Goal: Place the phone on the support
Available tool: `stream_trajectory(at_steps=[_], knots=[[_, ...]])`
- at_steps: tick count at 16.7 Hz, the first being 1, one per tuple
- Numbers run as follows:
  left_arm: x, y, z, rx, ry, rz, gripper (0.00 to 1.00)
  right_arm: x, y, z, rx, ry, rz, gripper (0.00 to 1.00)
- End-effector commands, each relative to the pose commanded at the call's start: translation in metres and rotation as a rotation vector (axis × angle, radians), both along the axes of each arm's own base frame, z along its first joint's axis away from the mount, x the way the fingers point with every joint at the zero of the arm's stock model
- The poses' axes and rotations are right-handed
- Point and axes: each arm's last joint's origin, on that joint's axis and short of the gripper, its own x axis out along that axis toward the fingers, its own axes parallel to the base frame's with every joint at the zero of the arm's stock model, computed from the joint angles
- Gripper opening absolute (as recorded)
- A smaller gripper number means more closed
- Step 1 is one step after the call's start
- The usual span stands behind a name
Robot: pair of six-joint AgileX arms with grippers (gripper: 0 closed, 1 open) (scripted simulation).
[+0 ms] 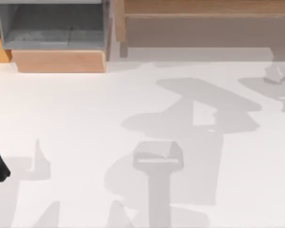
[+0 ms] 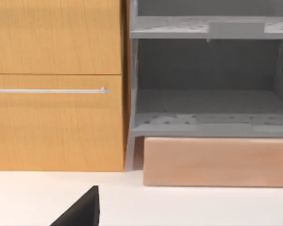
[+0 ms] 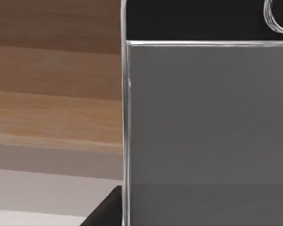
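One phone (image 3: pixel 207 117), seen close in the right wrist view, with one grey screen, one black band at its short end and one round button (image 3: pixel 278 16) at the frame's edge. One white surface (image 1: pixel 85 123). One grey open shelf unit (image 2: pixel 212 84) with two shelves in the left wrist view. One pale wooden block (image 2: pixel 217 162) below it. One orange wooden cabinet (image 2: pixel 56 84) with one silver handle bar (image 2: pixel 47 91)

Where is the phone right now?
The phone looms close in the right wrist view, its grey screen facing the camera, a black band and round button at one end, with a wooden ledge behind it.
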Motion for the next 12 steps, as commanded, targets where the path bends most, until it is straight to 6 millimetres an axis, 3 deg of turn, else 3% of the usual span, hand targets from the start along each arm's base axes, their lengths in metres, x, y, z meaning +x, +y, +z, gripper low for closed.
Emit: stream_trajectory(at_steps=[7, 12], knots=[[0.000, 0.000, 0.000, 0.000, 0.000, 0.000, 1.00, -0.017, -0.022, -0.041, -0.007, 0.047, -0.005, 0.00], [0.000, 0.000, 0.000, 0.000, 0.000, 0.000, 1.00, -0.020, -0.024, -0.046, -0.002, 0.053, -0.006, 0.00]])
